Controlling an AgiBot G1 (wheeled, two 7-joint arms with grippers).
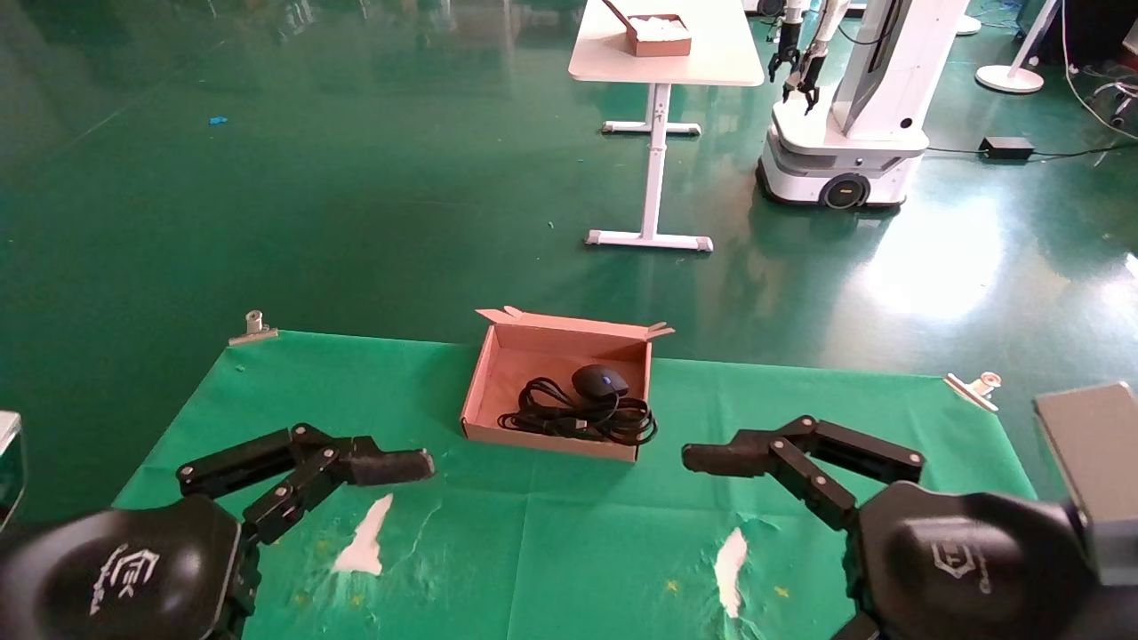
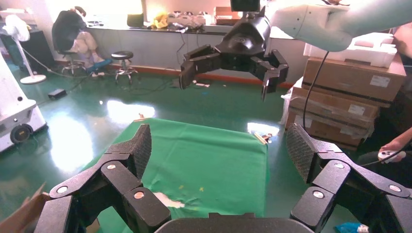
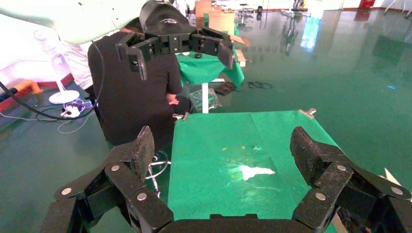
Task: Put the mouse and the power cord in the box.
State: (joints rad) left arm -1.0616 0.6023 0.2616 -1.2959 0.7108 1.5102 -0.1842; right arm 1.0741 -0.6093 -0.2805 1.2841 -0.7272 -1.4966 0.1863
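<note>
Brown cardboard box at twelve o'clock holds the mouse and power cord; left hand and right hand spread wide, empty—best keep clear.

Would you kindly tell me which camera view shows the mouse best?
The head view: the mouse lies in plain sight inside the box, beside the bundled power cord, its wheel lit blue. Neither wrist view shows the mouse; the left wrist view catches only a brown cardboard corner at its edge.
</note>
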